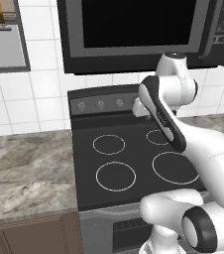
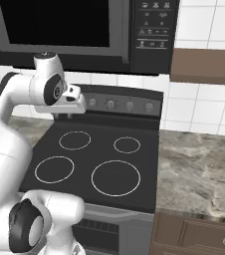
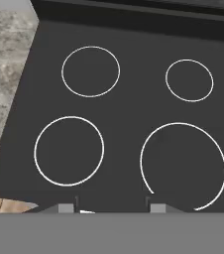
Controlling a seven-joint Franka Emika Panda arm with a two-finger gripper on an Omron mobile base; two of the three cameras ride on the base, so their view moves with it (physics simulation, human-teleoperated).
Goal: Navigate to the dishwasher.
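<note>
1. The base is parked squarely before the stove point(image 1: 129, 163); the dishwasher is not to be found among these cabinet fronts, so where it stands I cannot tell; it probably lies off to one side.
2. By judgement, a dishwasher is a heavy, rigid, fixed appliance; nothing needs gripping to reach it; a door pull would be taken at its bar handle.
3. The hand point(image 3: 113, 204) hangs over the cooktop, empty, fingertips point(image 3: 67, 207) spread apart, the large burner ring point(image 3: 183, 166) at 1 o'clock from it.
4. Around: a microwave point(image 2: 74, 30) above; marble worktop point(image 1: 27, 173) at 9 o'clock of the stove, more at 3 o'clock; brown cabinets point(image 2: 199, 236) below.
5. In the way: the stove front itself; driving sideways along it looks unobstructed.
</note>
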